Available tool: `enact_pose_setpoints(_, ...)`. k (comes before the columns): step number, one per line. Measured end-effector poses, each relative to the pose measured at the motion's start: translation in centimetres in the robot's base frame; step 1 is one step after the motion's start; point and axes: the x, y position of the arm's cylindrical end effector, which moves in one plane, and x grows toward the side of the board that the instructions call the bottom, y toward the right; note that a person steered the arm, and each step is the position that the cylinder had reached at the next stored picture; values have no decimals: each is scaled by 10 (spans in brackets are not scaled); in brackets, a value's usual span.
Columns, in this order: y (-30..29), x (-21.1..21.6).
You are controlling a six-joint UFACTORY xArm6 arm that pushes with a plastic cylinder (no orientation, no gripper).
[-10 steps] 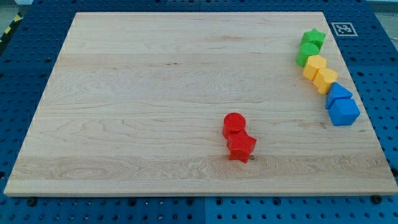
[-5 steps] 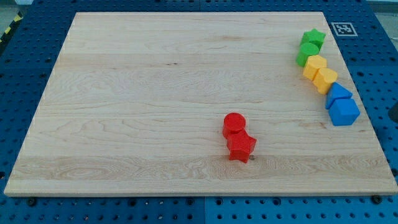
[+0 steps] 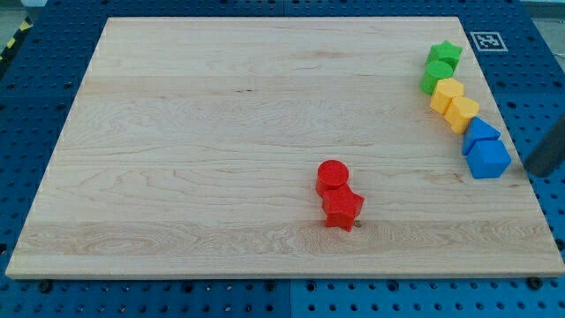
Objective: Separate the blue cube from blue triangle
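Observation:
The blue cube (image 3: 488,160) sits near the board's right edge. The blue triangle (image 3: 479,132) touches it just above. My tip (image 3: 533,170) has come in from the view's right, a short way right of the blue cube, just off the board's edge, not touching any block. The rod runs up and right out of the view.
Above the blue pair, along the right edge, lie two yellow blocks (image 3: 455,104), a green cylinder (image 3: 435,75) and a green star (image 3: 446,53). A red cylinder (image 3: 333,176) and a red star (image 3: 342,208) touch near the lower middle. A marker tag (image 3: 487,41) lies at the top right.
My rod has entered from the view's right and moved left toward the blue cube. No block has moved.

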Motion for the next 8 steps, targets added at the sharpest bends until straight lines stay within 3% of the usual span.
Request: enact_pose_setpoints(8, -25, -11)
